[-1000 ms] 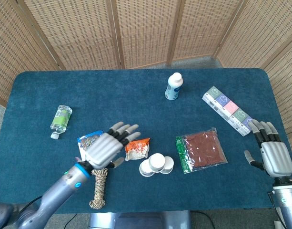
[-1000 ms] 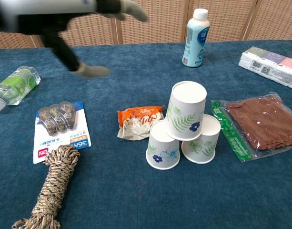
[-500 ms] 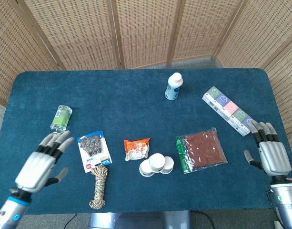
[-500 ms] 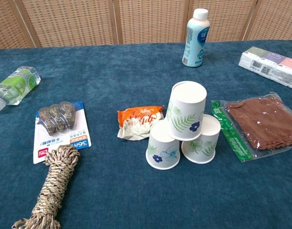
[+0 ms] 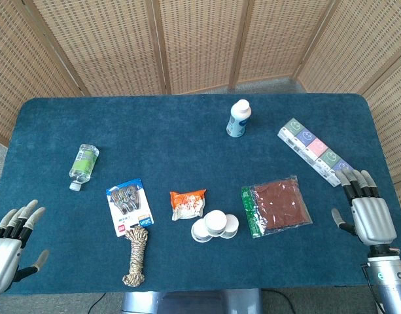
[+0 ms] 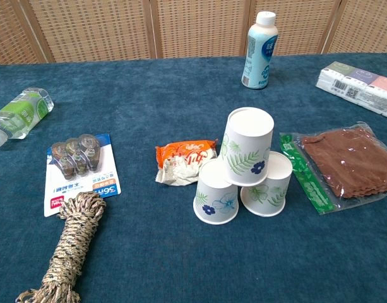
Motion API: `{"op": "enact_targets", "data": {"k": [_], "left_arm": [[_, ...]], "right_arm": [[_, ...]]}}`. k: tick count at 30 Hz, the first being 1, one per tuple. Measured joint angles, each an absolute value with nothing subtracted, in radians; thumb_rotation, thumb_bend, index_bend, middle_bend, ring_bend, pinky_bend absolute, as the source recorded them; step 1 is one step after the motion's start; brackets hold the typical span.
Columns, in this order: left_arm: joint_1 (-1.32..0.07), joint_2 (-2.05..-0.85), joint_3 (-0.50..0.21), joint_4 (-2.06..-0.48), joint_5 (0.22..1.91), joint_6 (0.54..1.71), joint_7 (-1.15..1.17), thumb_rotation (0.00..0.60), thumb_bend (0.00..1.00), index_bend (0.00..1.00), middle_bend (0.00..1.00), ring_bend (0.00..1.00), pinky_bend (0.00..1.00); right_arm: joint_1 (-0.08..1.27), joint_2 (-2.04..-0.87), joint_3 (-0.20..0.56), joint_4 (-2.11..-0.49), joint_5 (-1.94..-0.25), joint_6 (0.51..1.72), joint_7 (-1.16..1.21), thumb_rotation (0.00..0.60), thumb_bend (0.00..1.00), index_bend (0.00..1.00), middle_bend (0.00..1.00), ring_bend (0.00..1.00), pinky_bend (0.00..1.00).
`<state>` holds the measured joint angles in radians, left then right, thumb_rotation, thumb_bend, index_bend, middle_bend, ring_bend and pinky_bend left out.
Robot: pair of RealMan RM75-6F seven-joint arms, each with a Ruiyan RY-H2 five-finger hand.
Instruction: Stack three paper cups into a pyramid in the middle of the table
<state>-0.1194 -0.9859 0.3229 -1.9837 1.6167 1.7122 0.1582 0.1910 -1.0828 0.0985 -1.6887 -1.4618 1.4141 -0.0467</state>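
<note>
Three white paper cups with floral prints stand upside down as a pyramid near the table's middle. Two base cups (image 6: 216, 193) (image 6: 269, 187) sit side by side and the top cup (image 6: 245, 146) rests on both; in the head view the stack (image 5: 215, 226) shows from above. My left hand (image 5: 9, 248) hovers at the table's near left corner, fingers spread, holding nothing. Far to the right, over the table near its edge, my right hand (image 5: 366, 212) is also open and empty. Neither hand appears in the chest view.
An orange snack packet (image 6: 182, 160) touches the left base cup. A bag of brown contents (image 6: 343, 160) lies to the right, a rope coil (image 6: 67, 247) and a blue card pack (image 6: 79, 165) to the left. A white bottle (image 6: 259, 50), a tissue pack (image 6: 363, 88) and a lying water bottle (image 6: 21, 112) sit further off.
My left hand has drawn back from above the card pack to the table's near left corner. The right hand slipped slightly lower. The cup pyramid has not moved.
</note>
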Motion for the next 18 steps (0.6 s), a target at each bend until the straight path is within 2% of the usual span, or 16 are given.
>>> {"op": "enact_targets", "data": {"k": [18], "left_arm": [[-0.062,-0.975,0.245,-1.985,1.665,1.656,0.138,0.600,0.41,0.00,0.00,0.00,0.00]], "right_arm": [[0.165,-1.095,0.083,-1.651,-1.482,1.433,-0.011,0.600,0.41,0.00,0.00,0.00,0.00]]}}
